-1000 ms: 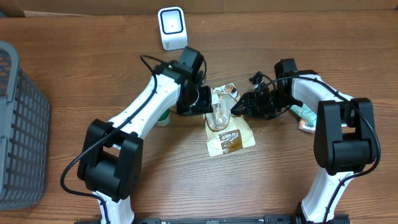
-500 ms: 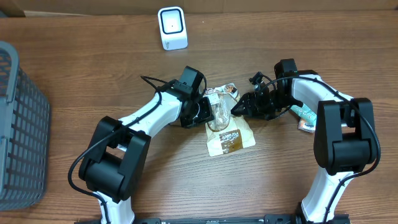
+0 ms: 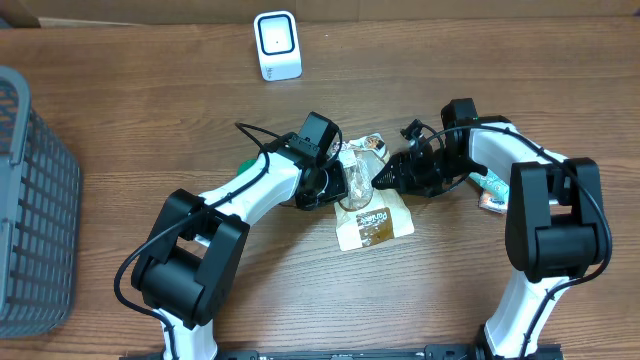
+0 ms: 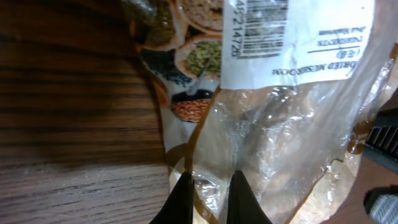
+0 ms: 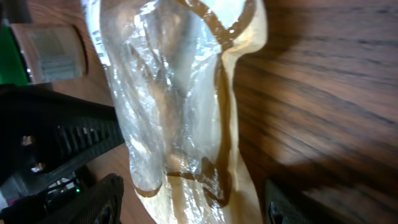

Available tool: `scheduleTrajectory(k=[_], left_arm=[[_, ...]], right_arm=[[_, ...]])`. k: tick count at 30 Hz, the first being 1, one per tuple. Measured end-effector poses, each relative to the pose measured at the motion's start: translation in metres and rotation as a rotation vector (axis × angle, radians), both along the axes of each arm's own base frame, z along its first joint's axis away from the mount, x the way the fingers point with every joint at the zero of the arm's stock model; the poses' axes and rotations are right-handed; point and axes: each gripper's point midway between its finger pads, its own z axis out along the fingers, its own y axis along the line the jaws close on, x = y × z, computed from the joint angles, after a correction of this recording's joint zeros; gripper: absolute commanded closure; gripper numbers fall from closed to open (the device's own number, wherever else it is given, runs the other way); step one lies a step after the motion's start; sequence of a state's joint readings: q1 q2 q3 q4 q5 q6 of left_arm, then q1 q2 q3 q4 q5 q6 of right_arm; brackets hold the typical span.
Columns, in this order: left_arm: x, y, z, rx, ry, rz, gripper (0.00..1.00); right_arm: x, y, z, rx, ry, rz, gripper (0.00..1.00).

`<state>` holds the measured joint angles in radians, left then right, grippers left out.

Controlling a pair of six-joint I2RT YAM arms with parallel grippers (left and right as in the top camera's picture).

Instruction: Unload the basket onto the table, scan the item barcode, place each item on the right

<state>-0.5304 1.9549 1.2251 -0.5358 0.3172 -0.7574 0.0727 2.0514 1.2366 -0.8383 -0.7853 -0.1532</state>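
Plastic pouch [image 3: 372, 222] had shifted as the left pincer [image 4: 208, 186], clenched on its film, swung closer; right pincer [image 5: 193, 186] gaped released; scanner [image 3: 277, 45] remained distant.

Mock shop checkout bench, white barcode scanner [image 3: 277, 45] on a wooden table [image 3: 130, 90], grey mesh basket [image 3: 35, 200] far left of the scanner, barcoded food pouch [image 3: 372, 218] before it.
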Motion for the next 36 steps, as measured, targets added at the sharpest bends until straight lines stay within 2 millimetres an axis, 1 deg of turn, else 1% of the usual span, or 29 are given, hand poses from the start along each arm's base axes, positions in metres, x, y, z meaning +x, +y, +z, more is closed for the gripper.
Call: scheduleTrajectory(k=[4,9,11,13,14,18,19,25,28,29,30,32,35,36], left_arm=[[0.0,0.001,-0.001,0.007,0.0,0.001,0.96],[0.0,0.002,-0.001,0.009,0.001,0.005,0.96],[0.0,0.002,-0.001,0.012,0.001,0.006,0.96],[-0.001,0.003,-0.002,0.015,0.003,0.007,0.96],[-0.001,0.003,-0.002,0.018,0.004,0.007,0.96],[-0.002,0.004,-0.002,0.019,0.007,0.007,0.96],[-0.002,0.004,-0.002,0.019,0.007,0.007,0.96],[-0.001,0.006,-0.002,0.026,0.005,0.002,0.96],[-0.006,0.02,0.003,0.047,0.028,-0.021,0.96],[-0.005,0.024,0.008,0.048,0.034,-0.026,0.96],[-0.003,0.032,0.019,0.048,0.033,-0.031,0.96],[0.005,0.047,0.045,0.04,0.024,-0.033,0.96],[0.029,0.079,0.112,0.016,-0.07,-0.016,0.96],[0.037,0.091,0.139,0.008,-0.122,-0.011,0.96]], right_arm=[[-0.004,0.007,0.0,0.063,-0.016,-0.002,0.32],[-0.01,0.025,-0.001,0.111,-0.023,0.021,0.41],[-0.012,0.034,-0.001,0.11,-0.028,0.04,0.48],[-0.015,0.043,-0.003,0.103,-0.033,0.061,0.62],[-0.016,0.045,-0.005,0.092,-0.032,0.066,0.71],[-0.023,0.046,-0.012,0.064,-0.007,0.069,0.93],[-0.023,0.045,-0.012,0.064,0.002,0.061,0.96],[-0.015,0.033,-0.011,0.072,0.024,-0.001,0.96],[-0.012,0.025,-0.01,0.072,0.033,-0.029,0.96],[-0.012,0.023,-0.008,0.07,0.033,-0.032,0.96],[-0.013,0.021,-0.006,0.066,0.03,-0.033,0.96],[-0.014,0.018,0.003,0.054,0.013,-0.027,0.96],[-0.02,0.016,0.03,0.042,-0.025,-0.005,0.96],[-0.021,0.015,0.039,0.038,-0.042,0.001,0.96]])
